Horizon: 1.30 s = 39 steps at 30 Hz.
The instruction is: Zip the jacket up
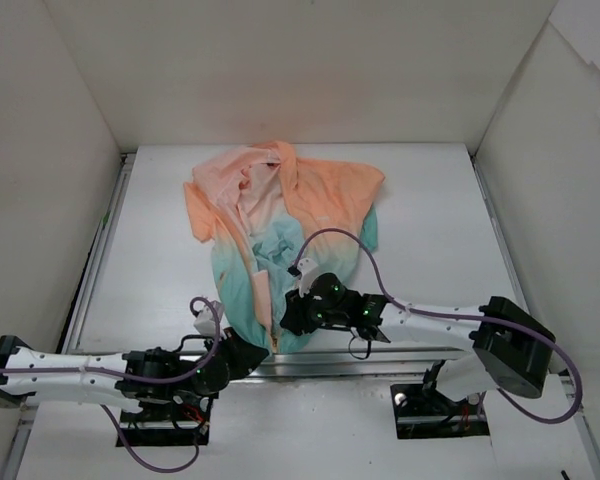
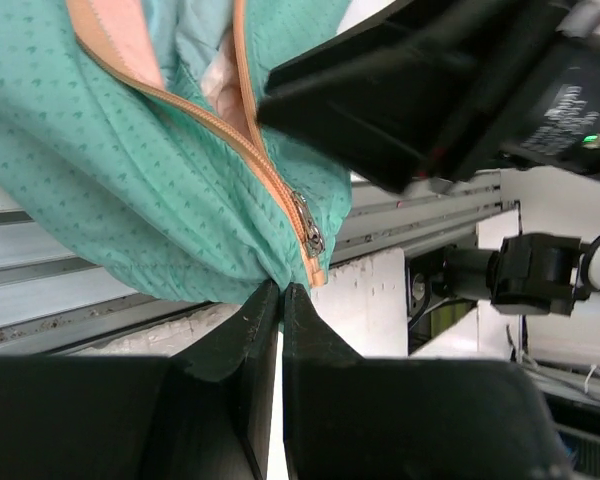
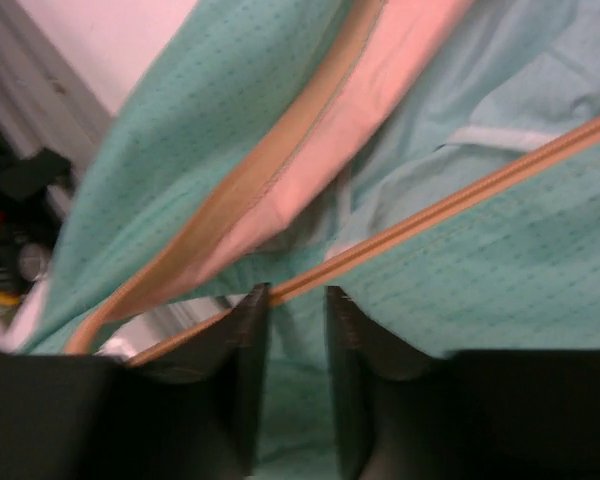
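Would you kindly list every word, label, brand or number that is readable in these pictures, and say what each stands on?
No text can be read in any view.
White print on the right arm's black housing, seen from the left wrist: too small and blurred to read.
The jacket: no lettering visible.

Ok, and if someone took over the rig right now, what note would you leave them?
Left tool: shut on the jacket hem, just below the slider.
Right tool: jaws slightly apart over a zipper edge, gripping nothing I can see.
Jacket: lies on the table, hem towards the arms.
Done: both edges meet at the slider, near the hem.
To do: the front is open above it; probably grasp the slider and run it up to the collar.
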{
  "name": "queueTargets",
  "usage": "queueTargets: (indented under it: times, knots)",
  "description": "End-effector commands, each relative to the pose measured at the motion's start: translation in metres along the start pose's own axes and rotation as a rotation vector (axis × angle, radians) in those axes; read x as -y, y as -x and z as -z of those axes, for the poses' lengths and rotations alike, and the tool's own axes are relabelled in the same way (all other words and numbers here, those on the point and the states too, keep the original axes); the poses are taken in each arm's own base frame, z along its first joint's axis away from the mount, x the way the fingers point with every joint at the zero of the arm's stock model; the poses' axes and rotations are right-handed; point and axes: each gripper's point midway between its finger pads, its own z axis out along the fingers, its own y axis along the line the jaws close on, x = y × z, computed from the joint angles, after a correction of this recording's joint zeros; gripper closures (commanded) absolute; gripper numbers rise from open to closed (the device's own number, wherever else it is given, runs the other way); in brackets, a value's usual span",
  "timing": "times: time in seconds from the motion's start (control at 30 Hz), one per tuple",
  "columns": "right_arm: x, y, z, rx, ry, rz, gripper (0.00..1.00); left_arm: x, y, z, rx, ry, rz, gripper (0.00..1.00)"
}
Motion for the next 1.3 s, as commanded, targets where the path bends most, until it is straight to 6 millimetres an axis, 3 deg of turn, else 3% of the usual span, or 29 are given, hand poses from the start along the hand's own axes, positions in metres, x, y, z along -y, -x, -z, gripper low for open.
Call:
queueTargets:
  times: [0.0, 0.03, 0.07, 0.2, 0.3, 0.33, 0.47, 0.5, 0.53, 0.57, 0.63, 0.77, 0.9, 1.07, 1.27]
  knots:
    - [-0.069, 0.051, 0.04, 0.174, 0.319, 0.029, 0.63, 0.008, -0.005, 0.004, -0.031, -0.058, -0.06, 1.0]
    - [-0.072, 0.051, 0.045, 0.178, 0.34, 0.027, 0.49, 0.009, -0.007, 0.004, -0.042, -0.08, -0.079, 1.0]
    - [-0.074, 0.051, 0.051, 0.176, 0.344, 0.021, 0.45, 0.006, -0.009, 0.004, -0.044, -0.088, -0.096, 1.0]
    - [-0.075, 0.059, 0.063, 0.194, 0.335, 0.006, 0.42, -0.008, -0.022, 0.002, -0.094, -0.075, -0.135, 1.0]
    - [-0.08, 0.059, 0.066, 0.158, 0.387, -0.018, 0.7, -0.02, -0.034, -0.001, -0.139, -0.066, -0.175, 1.0]
    - [-0.085, 0.057, 0.066, 0.139, 0.422, -0.022, 0.98, -0.022, -0.039, -0.001, -0.156, -0.072, -0.187, 1.0]
    - [-0.099, 0.025, 0.047, -0.003, 0.568, -0.052, 1.0, -0.029, -0.049, -0.005, -0.177, -0.104, -0.198, 1.0]
    - [-0.098, 0.022, 0.044, -0.007, 0.575, -0.051, 0.98, -0.03, -0.049, -0.004, -0.178, -0.109, -0.2, 1.0]
    - [-0.098, 0.019, 0.042, -0.015, 0.587, -0.048, 0.78, -0.031, -0.049, -0.004, -0.179, -0.109, -0.2, 1.0]
    - [-0.099, 0.016, 0.04, -0.024, 0.605, -0.044, 0.66, -0.034, -0.051, -0.005, -0.183, -0.114, -0.199, 1.0]
    - [-0.098, 0.016, 0.037, -0.024, 0.608, -0.027, 0.54, -0.036, -0.053, -0.006, -0.186, -0.124, -0.19, 1.0]
    - [-0.09, 0.003, 0.024, -0.078, 0.578, -0.016, 0.53, -0.036, -0.05, -0.005, -0.174, -0.134, -0.179, 1.0]
    - [-0.085, -0.011, 0.016, -0.129, 0.571, -0.034, 0.62, -0.038, -0.05, -0.005, -0.172, -0.125, -0.171, 1.0]
    - [-0.079, -0.028, 0.01, -0.183, 0.554, -0.031, 0.58, -0.038, -0.05, -0.006, -0.17, -0.121, -0.169, 1.0]
    - [-0.083, -0.032, 0.008, -0.199, 0.563, -0.006, 0.54, -0.036, -0.049, -0.006, -0.167, -0.125, -0.17, 1.0]
